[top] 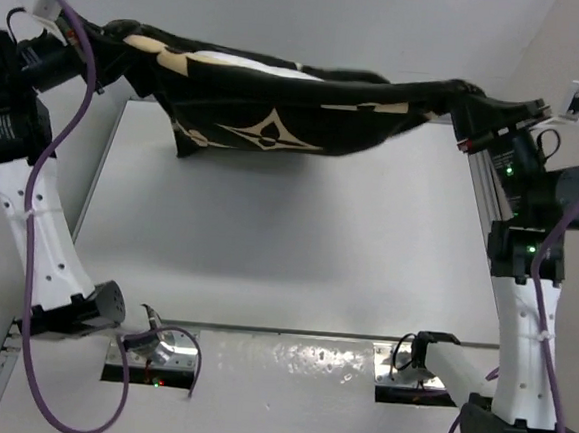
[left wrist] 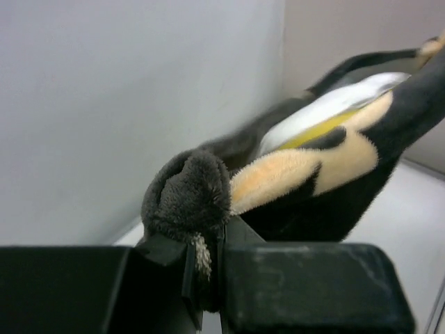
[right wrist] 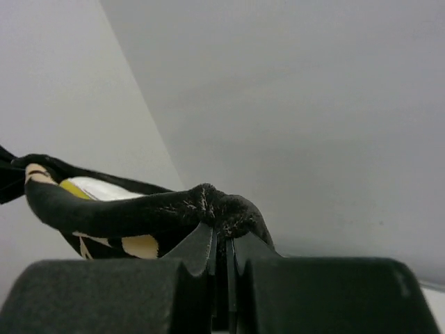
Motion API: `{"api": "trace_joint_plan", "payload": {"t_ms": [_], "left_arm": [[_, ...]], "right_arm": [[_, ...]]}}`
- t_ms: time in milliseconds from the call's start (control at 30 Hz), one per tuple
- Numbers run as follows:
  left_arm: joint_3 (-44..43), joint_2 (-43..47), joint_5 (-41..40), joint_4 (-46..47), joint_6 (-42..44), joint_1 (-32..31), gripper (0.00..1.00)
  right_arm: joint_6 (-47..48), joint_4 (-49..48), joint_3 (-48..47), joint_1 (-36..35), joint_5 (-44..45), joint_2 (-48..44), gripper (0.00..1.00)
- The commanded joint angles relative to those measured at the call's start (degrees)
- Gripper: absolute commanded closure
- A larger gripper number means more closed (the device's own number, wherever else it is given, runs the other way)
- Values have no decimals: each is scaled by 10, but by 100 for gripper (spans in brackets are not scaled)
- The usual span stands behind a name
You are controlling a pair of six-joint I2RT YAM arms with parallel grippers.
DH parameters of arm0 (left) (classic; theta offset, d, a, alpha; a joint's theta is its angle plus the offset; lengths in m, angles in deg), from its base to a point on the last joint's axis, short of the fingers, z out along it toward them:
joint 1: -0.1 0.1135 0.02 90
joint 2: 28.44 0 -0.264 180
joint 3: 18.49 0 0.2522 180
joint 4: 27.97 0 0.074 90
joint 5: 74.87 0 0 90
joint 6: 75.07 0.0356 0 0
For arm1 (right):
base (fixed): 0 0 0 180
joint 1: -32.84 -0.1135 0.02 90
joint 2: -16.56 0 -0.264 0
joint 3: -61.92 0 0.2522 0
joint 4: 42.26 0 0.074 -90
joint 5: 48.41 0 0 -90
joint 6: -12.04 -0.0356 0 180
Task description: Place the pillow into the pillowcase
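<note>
Top external view: the pillowcase (top: 278, 110) hangs stretched crosswise over the table (top: 286, 256), left gripper (left wrist: 205, 261) and right gripper (right wrist: 221, 243) each pinching one end, pillow (top: 271, 67) showing along its upper edge.

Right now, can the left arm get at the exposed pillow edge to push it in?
Probably not. The left end effector is shut on the pillowcase corner, the right end effector on the other end, holding it up. The pillow edge is uncovered, but neither is free.
</note>
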Motion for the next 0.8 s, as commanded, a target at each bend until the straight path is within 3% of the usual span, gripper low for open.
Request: {"api": "trace_joint_plan", "payload": {"t_ms": [0, 33, 67, 133, 267, 367, 467, 633, 700, 733, 767], "left_arm": [[-94, -172, -163, -365, 250, -18, 100], [-127, -215, -173, -457, 267, -22, 100], [-182, -231, -193, -493, 296, -25, 100], [-197, -242, -215, -551, 322, -37, 100], [-88, -194, -301, -557, 401, -61, 100], [47, -164, -386, -560, 463, -81, 100], [134, -159, -425, -561, 515, -77, 99], [121, -214, -399, -554, 524, -79, 96], [103, -230, -381, -537, 514, -81, 88], [96, -235, -372, -531, 501, -83, 73], [75, -237, -366, -530, 502, -84, 67]], "right_arm": [[-67, -102, 108, 15, 54, 38, 100], [-59, -104, 104, 15, 58, 38, 100], [-49, -78, 73, 13, 61, 42, 100], [-22, -47, 41, 7, 60, 47, 100], [14, -14, 43, -18, 52, 28, 100], [26, 13, 67, -57, 45, 3, 100], [18, 11, 89, -94, 72, 2, 100], [-23, -75, 52, -179, 153, 100, 100], [-32, -89, 32, -192, 187, 134, 100], [-47, -90, 13, -202, 204, 164, 100], [-58, -90, 9, -206, 219, 176, 100]]}}
